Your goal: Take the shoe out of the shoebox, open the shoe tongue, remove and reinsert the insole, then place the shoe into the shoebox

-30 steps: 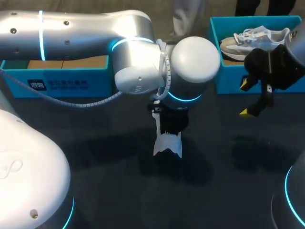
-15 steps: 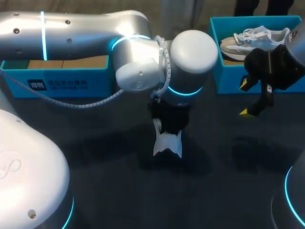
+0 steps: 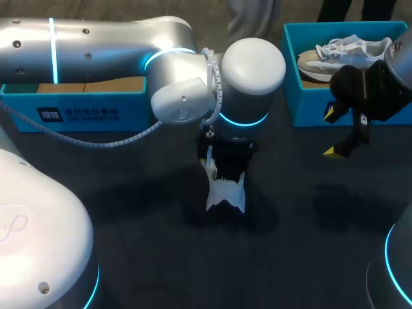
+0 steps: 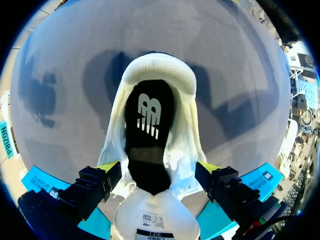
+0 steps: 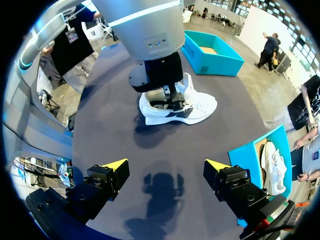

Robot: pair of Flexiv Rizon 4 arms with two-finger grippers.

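Dark matte table (image 3: pixel 161 257). White shoe (image 3: pixel 225 195) stands mid-table, black insole (image 4: pixel 147 135) inside it. L gripper (image 4: pixel 158 169) straddles shoe, a yellow tip beside each flank. R gripper (image 5: pixel 165 172) spread wide above tabletop, near blue shoebox (image 3: pixel 293 77) at far R. 2nd shoe (image 3: pixel 341 55) lies in it. Another blue box (image 3: pixel 77 112) far L.

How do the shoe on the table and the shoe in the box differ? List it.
The table shoe stands upright on the table under the left pincer; the boxed shoe rests in the teal shoebox, untouched. The table shoe's black insole shows; the boxed shoe's does not. Both are mostly white sneakers.
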